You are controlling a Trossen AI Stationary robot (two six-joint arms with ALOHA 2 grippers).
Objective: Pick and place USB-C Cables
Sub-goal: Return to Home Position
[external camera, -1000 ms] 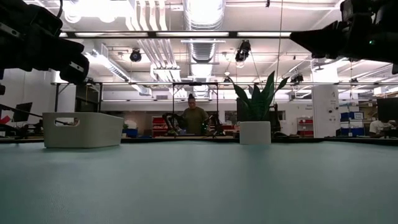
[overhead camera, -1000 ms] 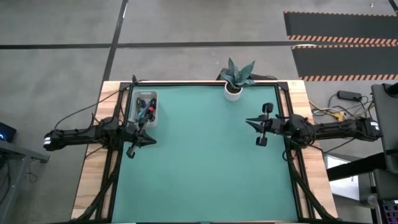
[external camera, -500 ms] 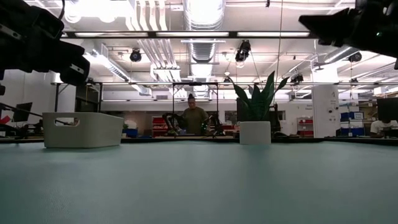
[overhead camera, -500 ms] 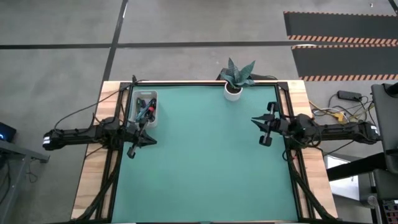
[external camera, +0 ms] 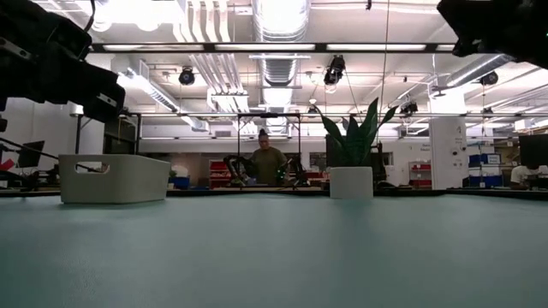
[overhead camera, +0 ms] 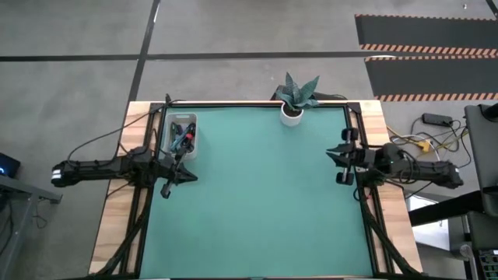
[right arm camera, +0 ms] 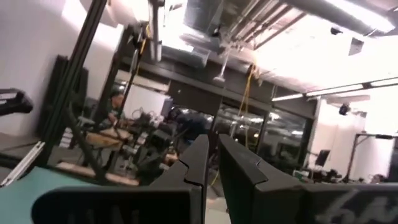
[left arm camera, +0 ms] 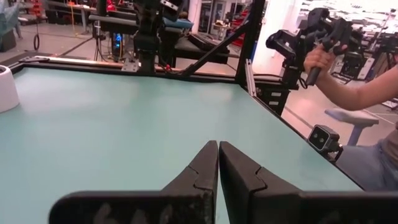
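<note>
Retreating since a second ago, the right gripper (overhead camera: 331, 154) is pulling back toward the right edge of the green mat (overhead camera: 257, 210), while the left gripper (overhead camera: 192, 177) is hanging where it was, just beside the gray bin (overhead camera: 194, 138). Both pairs of fingers are pressing together, holding nothing. I am reading this as the arms going home, with the sorting likely finished: no cable is lying on the mat. The USB-C cables (overhead camera: 182, 137) are resting in a tangle inside the one bin. Green, blue and red-and-black strands are showing, but their exact number is not telling. One potted plant (overhead camera: 294, 99) is standing at the far edge.
</note>
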